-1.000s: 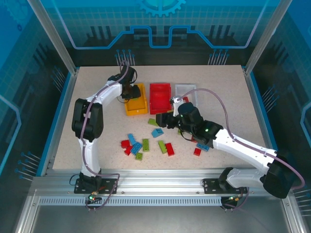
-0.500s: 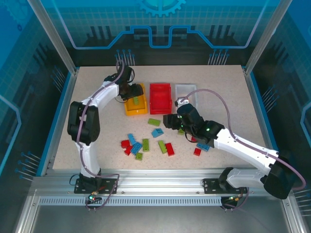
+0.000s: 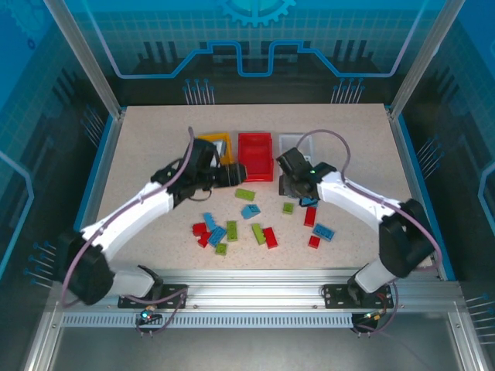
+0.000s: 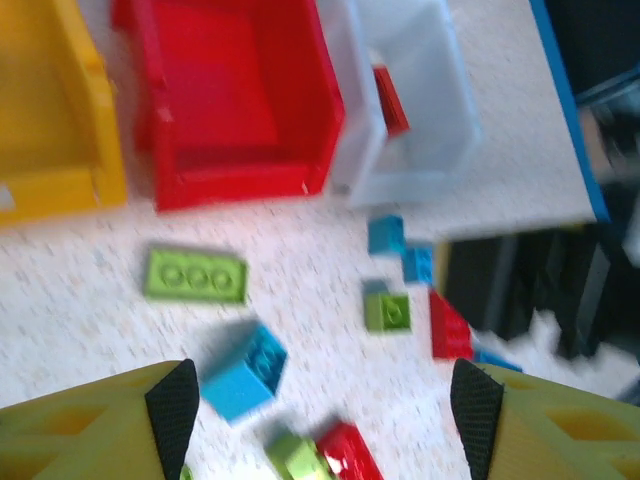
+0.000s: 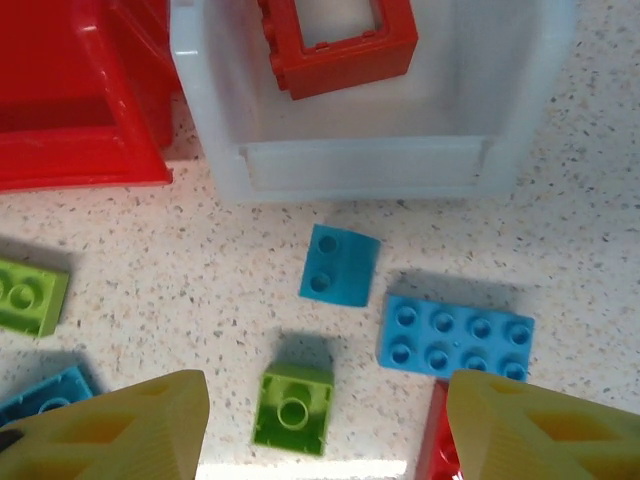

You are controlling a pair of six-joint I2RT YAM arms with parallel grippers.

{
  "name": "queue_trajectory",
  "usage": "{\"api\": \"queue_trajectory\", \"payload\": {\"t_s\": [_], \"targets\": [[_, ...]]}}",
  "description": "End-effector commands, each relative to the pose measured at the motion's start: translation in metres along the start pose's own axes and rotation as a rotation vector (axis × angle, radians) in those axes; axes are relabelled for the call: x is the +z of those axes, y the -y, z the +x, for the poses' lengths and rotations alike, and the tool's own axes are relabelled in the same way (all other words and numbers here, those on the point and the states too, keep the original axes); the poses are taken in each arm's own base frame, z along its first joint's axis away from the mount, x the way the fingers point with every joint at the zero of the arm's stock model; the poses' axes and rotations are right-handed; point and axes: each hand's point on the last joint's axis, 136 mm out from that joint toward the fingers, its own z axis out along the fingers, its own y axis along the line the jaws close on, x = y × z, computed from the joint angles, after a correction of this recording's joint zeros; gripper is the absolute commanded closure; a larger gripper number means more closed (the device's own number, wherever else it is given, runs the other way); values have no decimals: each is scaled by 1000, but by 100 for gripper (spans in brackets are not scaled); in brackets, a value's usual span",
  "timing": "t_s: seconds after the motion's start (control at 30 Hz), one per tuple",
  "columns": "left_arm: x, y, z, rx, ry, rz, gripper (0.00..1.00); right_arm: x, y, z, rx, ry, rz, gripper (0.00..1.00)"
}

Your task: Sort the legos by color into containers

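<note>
- Open and empty, the left gripper (image 4: pixel 320 400) hovers left of the white bin (image 5: pixel 365 165).
- The right gripper (image 5: pixel 325 415), fingers spread and holding nothing, hangs over a lime brick (image 5: pixel 292 410) in front of that bin. The next move is probably to descend and close.
- The blue plate (image 5: pixel 455 335), closer to the bin, lies studs up with its long axis along the front wall.
- A red brick (image 5: pixel 340 40) sits inside the bin.
</note>
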Motion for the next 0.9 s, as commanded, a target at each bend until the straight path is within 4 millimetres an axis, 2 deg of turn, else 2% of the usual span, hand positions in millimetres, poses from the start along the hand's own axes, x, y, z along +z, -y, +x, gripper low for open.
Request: {"api": "queue_trajectory", "payload": {"t_s": [0.0, 0.13, 0.3, 0.6, 0.87], "targets": [[-14, 3, 7, -58, 89, 51, 27, 12, 8, 3, 23, -60, 90, 35], [-29, -2, 22, -66, 89, 50, 27, 31, 9, 8, 40, -101, 133, 35], [-43, -1, 20, -44, 100, 45, 27, 51, 8, 10, 42, -110, 136, 37], [-47, 11, 14, -37, 109, 86, 27, 82, 13, 16, 57, -158, 151, 44], [-52, 15, 12, -21, 113, 98, 27, 94, 11, 15, 35, -159, 146, 53]]}}
